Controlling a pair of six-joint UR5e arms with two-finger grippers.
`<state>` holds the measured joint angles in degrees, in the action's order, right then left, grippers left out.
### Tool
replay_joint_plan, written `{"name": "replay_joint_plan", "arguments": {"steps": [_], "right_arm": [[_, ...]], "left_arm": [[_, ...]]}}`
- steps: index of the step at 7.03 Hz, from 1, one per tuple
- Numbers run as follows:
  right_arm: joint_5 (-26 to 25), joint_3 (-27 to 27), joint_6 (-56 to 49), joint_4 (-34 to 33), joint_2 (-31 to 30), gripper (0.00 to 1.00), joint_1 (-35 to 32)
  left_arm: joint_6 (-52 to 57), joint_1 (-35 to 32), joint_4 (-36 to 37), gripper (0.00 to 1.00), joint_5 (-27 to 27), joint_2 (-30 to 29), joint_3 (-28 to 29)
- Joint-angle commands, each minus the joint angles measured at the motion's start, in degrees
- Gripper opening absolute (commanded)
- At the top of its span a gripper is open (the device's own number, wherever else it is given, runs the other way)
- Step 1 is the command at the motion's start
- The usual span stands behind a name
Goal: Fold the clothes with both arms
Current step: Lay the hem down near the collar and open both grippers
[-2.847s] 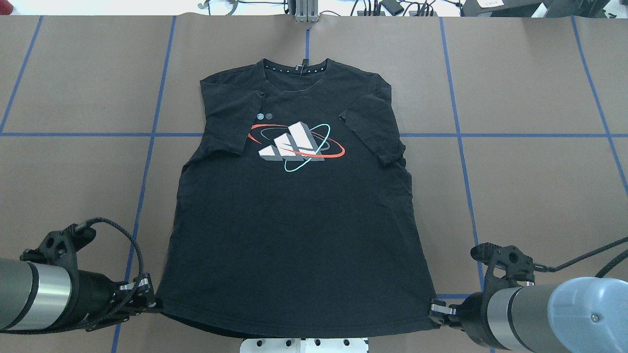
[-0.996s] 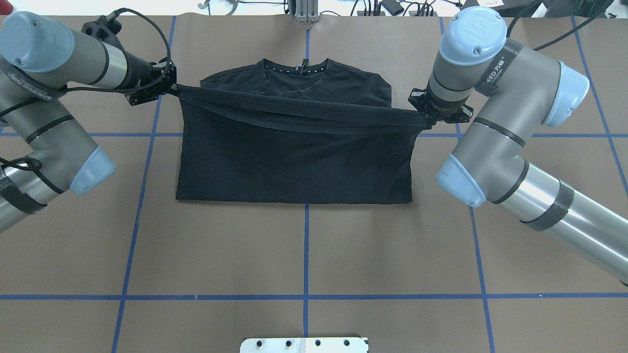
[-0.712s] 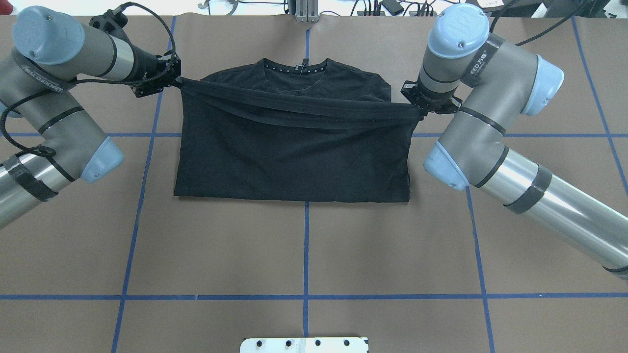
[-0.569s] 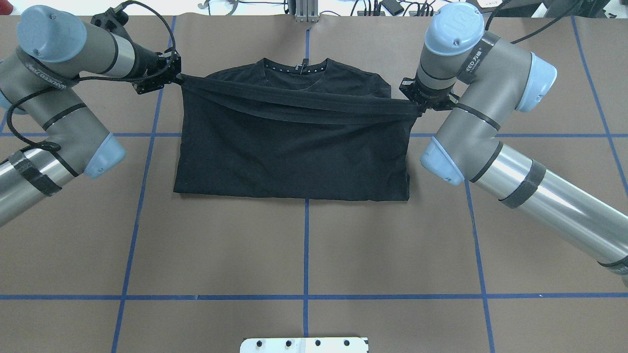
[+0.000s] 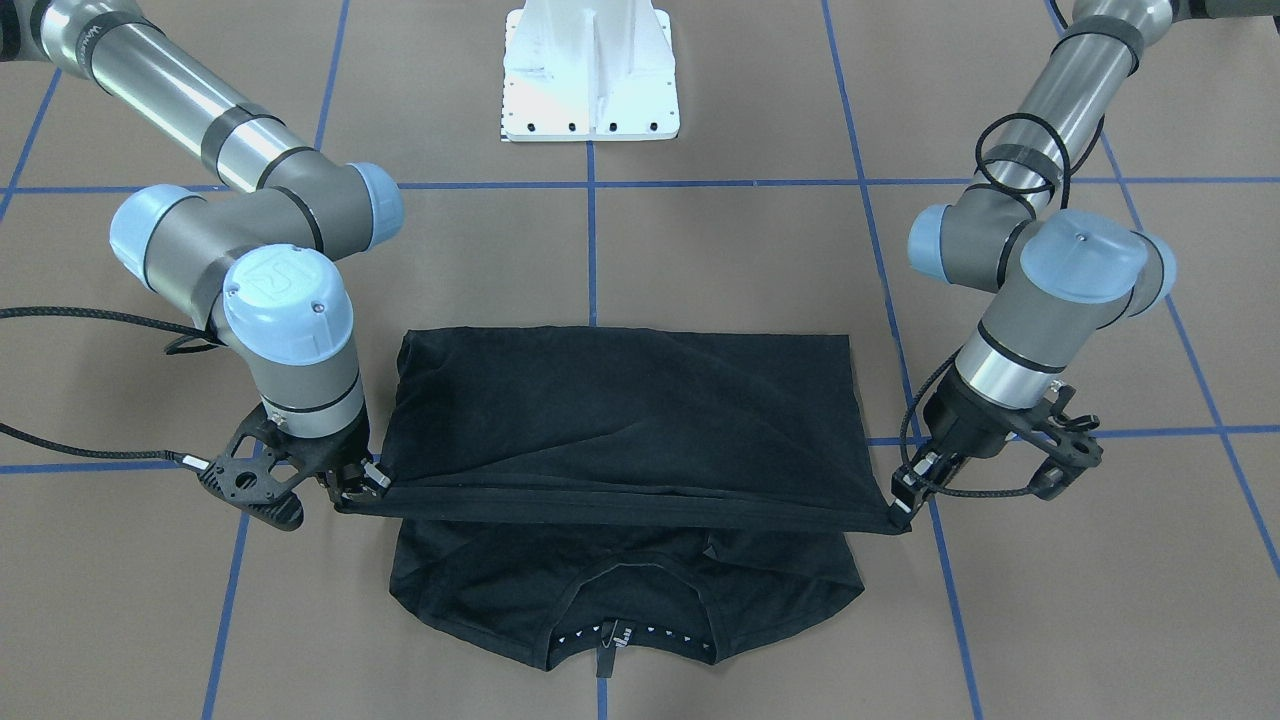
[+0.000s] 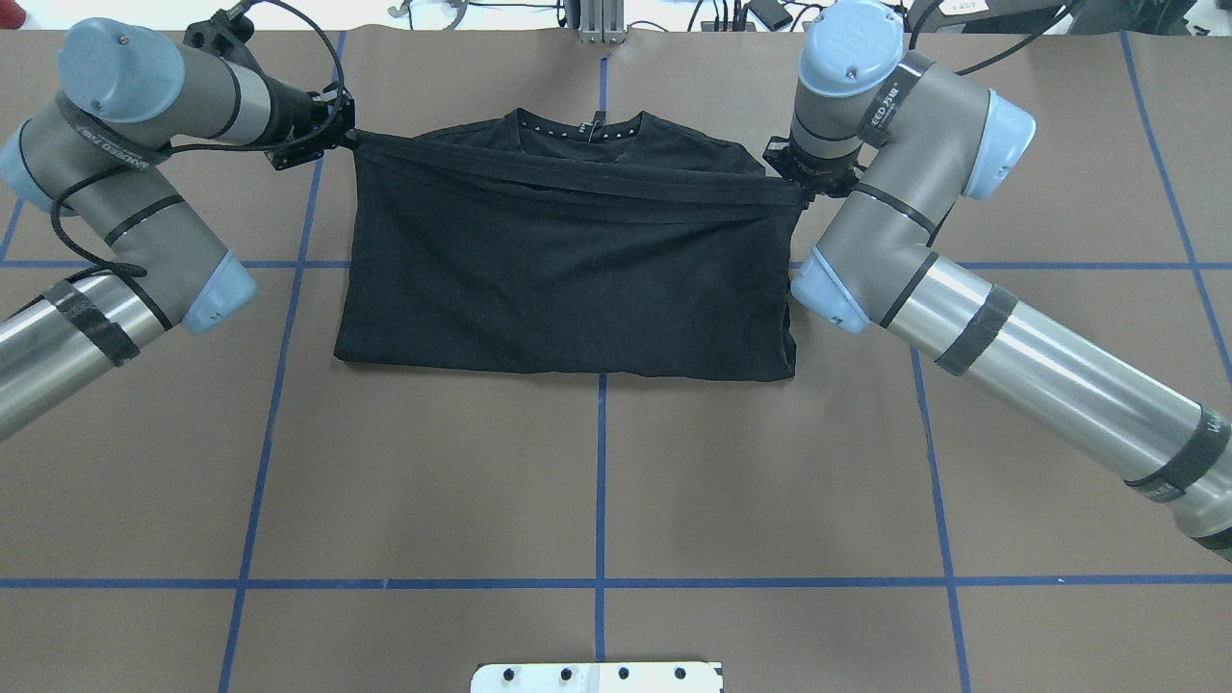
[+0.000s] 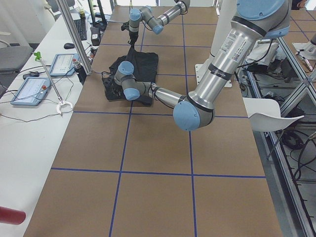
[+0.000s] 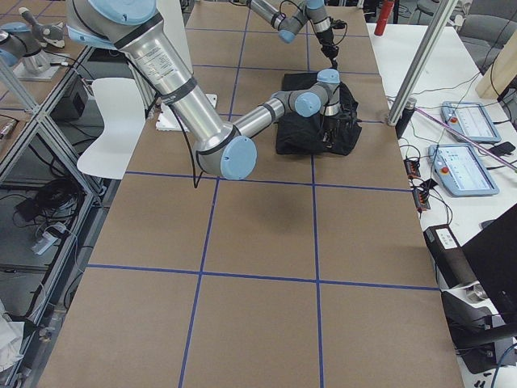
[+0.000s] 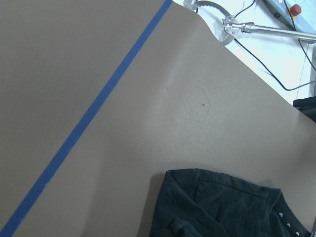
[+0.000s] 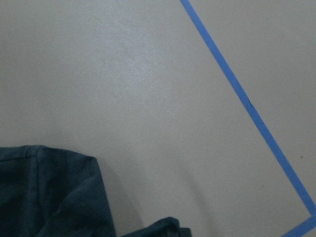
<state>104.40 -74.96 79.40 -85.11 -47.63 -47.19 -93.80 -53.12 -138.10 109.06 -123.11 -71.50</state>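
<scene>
The black T-shirt lies on the brown table, folded across its middle so the print is hidden. Its hem is stretched taut in the air between both grippers, just short of the dotted collar. My left gripper is shut on the hem's left corner and my right gripper on the right corner. From the front, the left gripper and right gripper hold the hem above the shoulders of the shirt. Both wrist views show a shirt edge and table.
Blue tape lines grid the table. The white pedestal base stands at the robot's side. A metal post and cables line the far edge. Tablets and a white chair sit beside the table.
Both grippers took the hem at the near edge, lifted it and carried it over the print toward the collar. Over the last second the hem and the fold line moved further away from the robot.
</scene>
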Motion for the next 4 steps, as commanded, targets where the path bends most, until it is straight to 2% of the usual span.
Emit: {"name": "replay_joint_plan", "arguments": {"steps": [1,2,3,4], "right_arm": [[-0.5,3.1,0.2,1.7,1.8,0.02,0.0],[-0.6,4.0,0.3,2.4,1.9,0.02,-0.1],[-1.3,4.7,0.3,3.3,2.3,0.16,-0.4],[-1.3,4.7,0.3,3.5,2.7,0.72,-0.7]], "left_arm": [[-0.1,-0.1,-0.8,0.08,-0.4,-1.9,2.6],[-0.1,-0.1,-1.6,0.08,-1.4,-1.9,3.9],[-0.2,-0.1,-4.2,0.18,-2.9,-2.1,5.8],[-0.5,-1.2,-4.1,0.58,-2.9,-2.7,6.3]]}}
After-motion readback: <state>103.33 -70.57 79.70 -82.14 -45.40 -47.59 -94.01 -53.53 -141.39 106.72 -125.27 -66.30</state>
